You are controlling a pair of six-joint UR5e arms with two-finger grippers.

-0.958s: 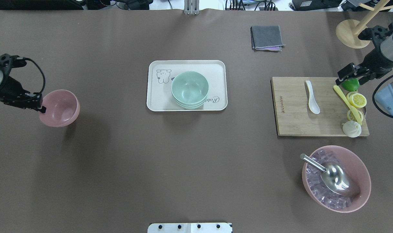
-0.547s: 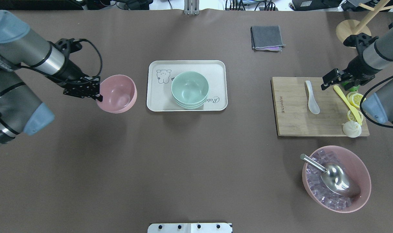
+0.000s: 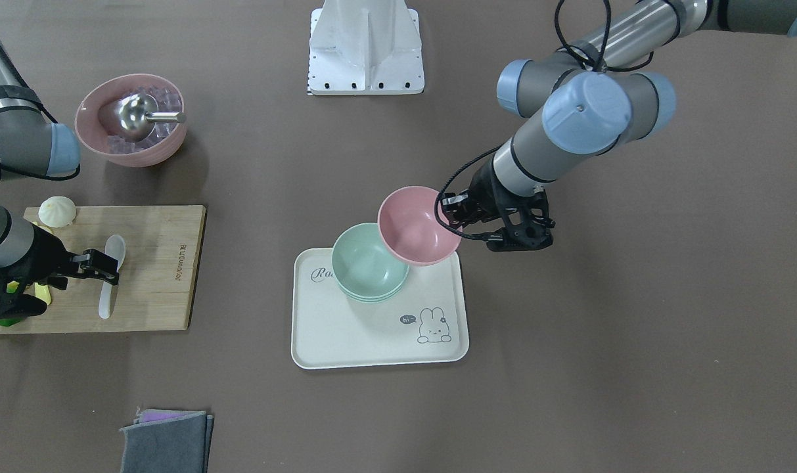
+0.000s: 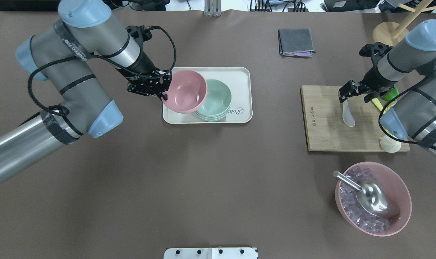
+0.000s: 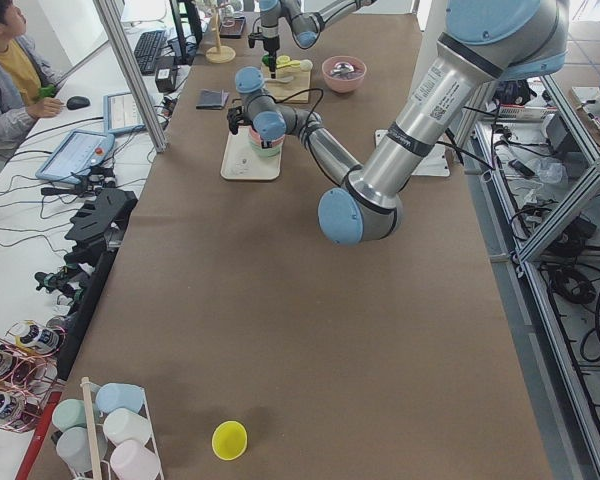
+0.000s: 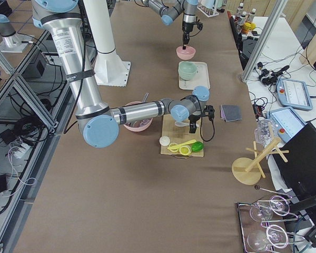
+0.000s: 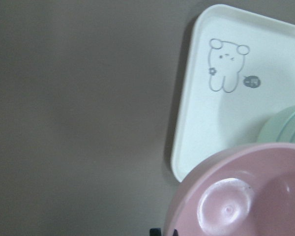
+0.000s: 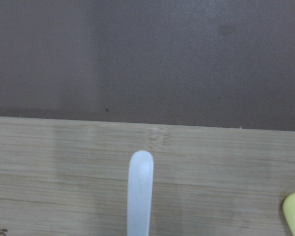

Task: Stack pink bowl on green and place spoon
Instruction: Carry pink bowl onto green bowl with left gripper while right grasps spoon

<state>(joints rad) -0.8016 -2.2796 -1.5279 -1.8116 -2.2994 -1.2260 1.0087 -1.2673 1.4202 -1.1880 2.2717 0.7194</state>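
**While clamped at rim: pink bowl [image 4: 185,91] above tray [image 4: 239,73]**

Pinched in left gripper [image 4: 164,90], overlapping green bowl stack [image 4: 218,102], not seated. Over spoon [image 4: 348,117] handle on cutting board [image 4: 322,122]: right gripper [image 4: 345,94], jaws apart.

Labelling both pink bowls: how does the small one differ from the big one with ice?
The small pink bowl is empty; the large pink bowl holds ice cubes and a metal scoop. The small one is held in the air by the left gripper; the large one sits on the table. Both are round.
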